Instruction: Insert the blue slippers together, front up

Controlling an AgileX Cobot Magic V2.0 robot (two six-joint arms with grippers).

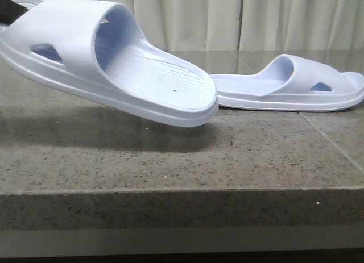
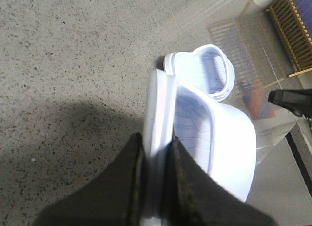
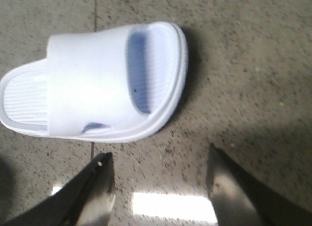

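Observation:
One blue slipper (image 1: 108,58) hangs tilted above the stone table, heel end down toward the middle, held at its far left end by my left gripper (image 1: 10,12). In the left wrist view my left gripper (image 2: 156,148) is shut on the slipper's sole edge (image 2: 158,109). The second blue slipper (image 1: 287,87) lies flat on the table at the right; it also shows in the left wrist view (image 2: 202,70) and the right wrist view (image 3: 97,82). My right gripper (image 3: 158,162) is open and empty, above the table just beside that slipper.
The speckled stone table (image 1: 170,161) has its front edge close to the camera. Pale curtains (image 1: 244,19) hang behind. A wooden rack (image 2: 292,26) and the other arm's dark tip (image 2: 292,100) show in the left wrist view.

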